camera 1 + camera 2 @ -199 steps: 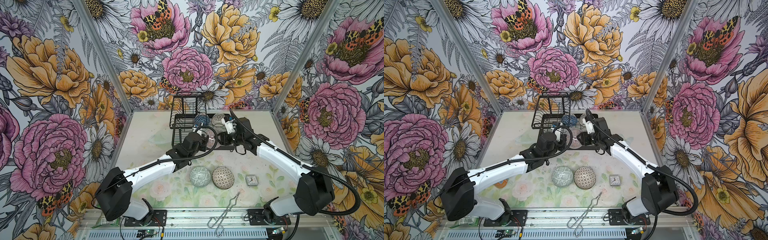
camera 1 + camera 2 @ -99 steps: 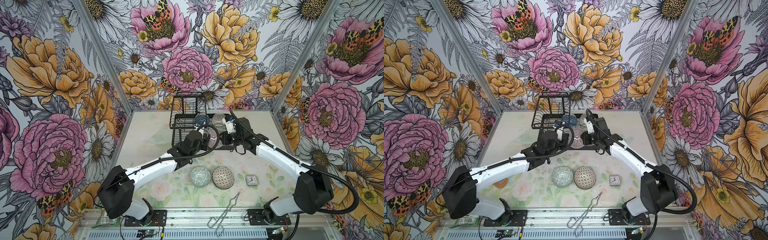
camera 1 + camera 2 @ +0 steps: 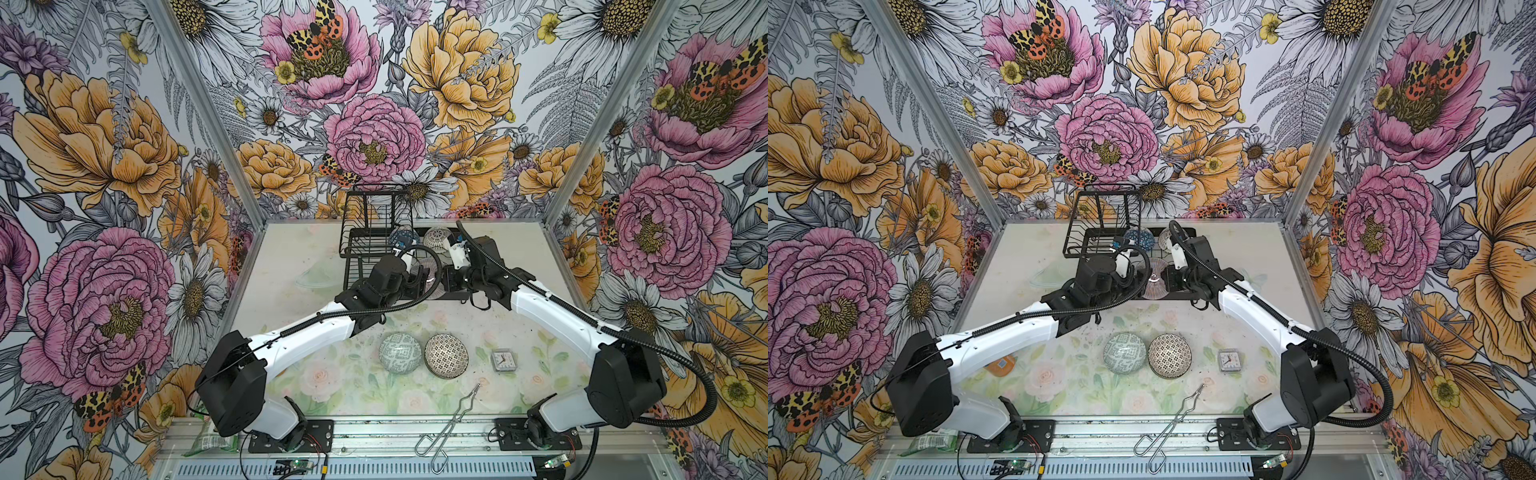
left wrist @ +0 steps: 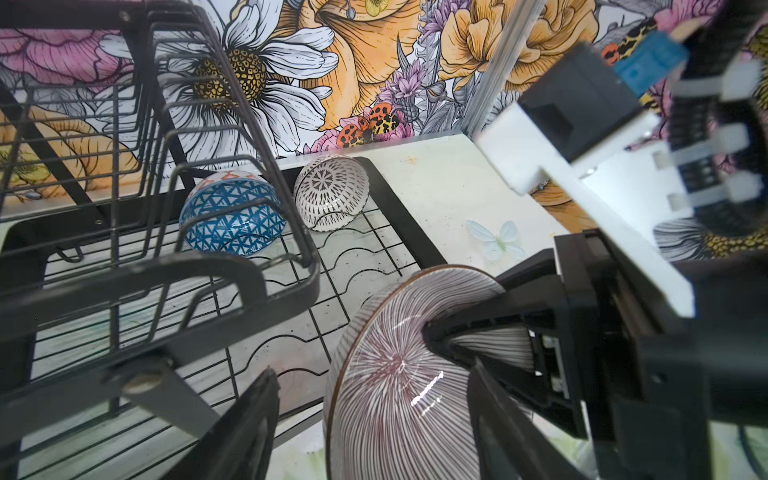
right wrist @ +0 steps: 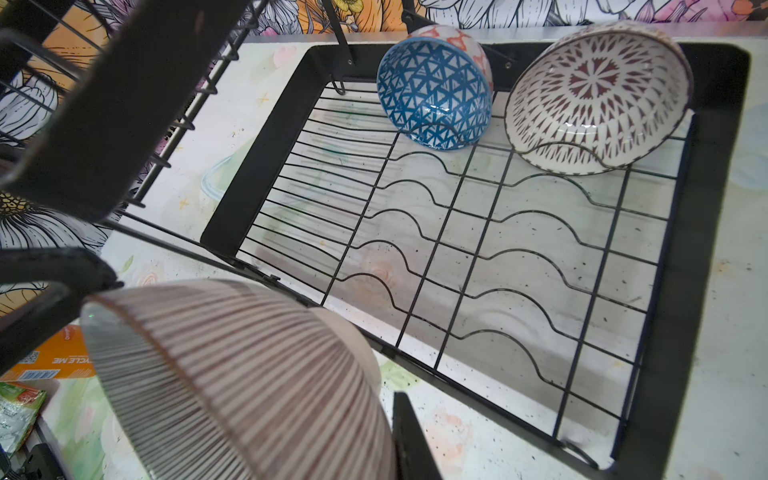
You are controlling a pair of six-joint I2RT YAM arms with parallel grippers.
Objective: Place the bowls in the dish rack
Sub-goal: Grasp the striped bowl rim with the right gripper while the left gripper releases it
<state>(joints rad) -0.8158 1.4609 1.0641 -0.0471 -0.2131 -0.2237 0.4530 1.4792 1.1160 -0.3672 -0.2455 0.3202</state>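
A pink-striped bowl (image 4: pixel 395 386) hangs on edge over the front of the black wire dish rack (image 4: pixel 399 208). My right gripper (image 5: pixel 386 399) is shut on its rim, one finger (image 5: pixel 411 440) outside the wall. My left gripper (image 4: pixel 370 374) is open, its fingers (image 4: pixel 249 432) spread on either side of the bowl without touching. Two bowls lean in the rack's far slots: blue-triangle (image 5: pixel 432 99) and black-white mosaic (image 5: pixel 594 95). On the table near the front sit a green-grey maze bowl (image 3: pixel 401 352) and a dotted bowl (image 3: pixel 446 355). Both top views show the arms meeting at the rack (image 3: pixel 1100 216).
A pale green shape is printed on the tabletop left of the rack. A small clock (image 3: pixel 503 359) sits right of the dotted bowl, metal tongs (image 3: pixel 451 419) at the front edge. An orange packet (image 3: pixel 1000 363) and a green packet (image 3: pixel 208 436) lie under the left arm.
My right gripper closed on the pink-striped bowl's rim, then my left gripper opened and let it go. The bowl stays at the rack's front.
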